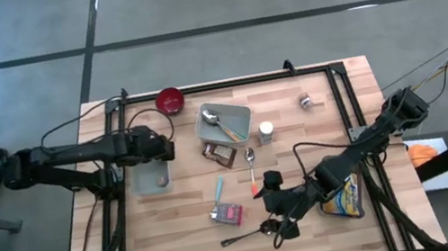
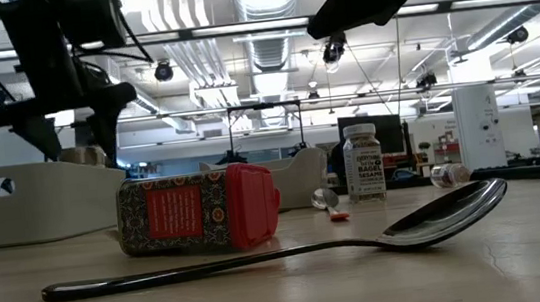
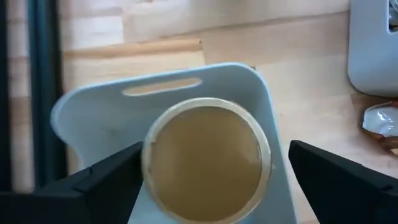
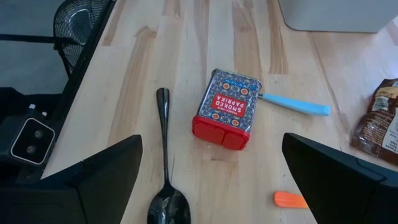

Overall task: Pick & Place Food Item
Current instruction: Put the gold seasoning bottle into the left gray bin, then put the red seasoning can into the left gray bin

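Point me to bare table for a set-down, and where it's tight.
Free: the wood between the grey bin and the small jar along the far edge, and the near-left corner below the pale tray. Crowded: the middle, around the grey bin, paprika tin and black spoon.

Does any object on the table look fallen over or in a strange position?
Yes. The red-lidded smoked paprika tin lies on its side on the wooden table instead of standing, beside the dark metal spoon. Nothing looks spilled.

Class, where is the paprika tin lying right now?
In the high view the paprika tin lies on its side near the table's front middle, between the blue utensil and the dark spoon.
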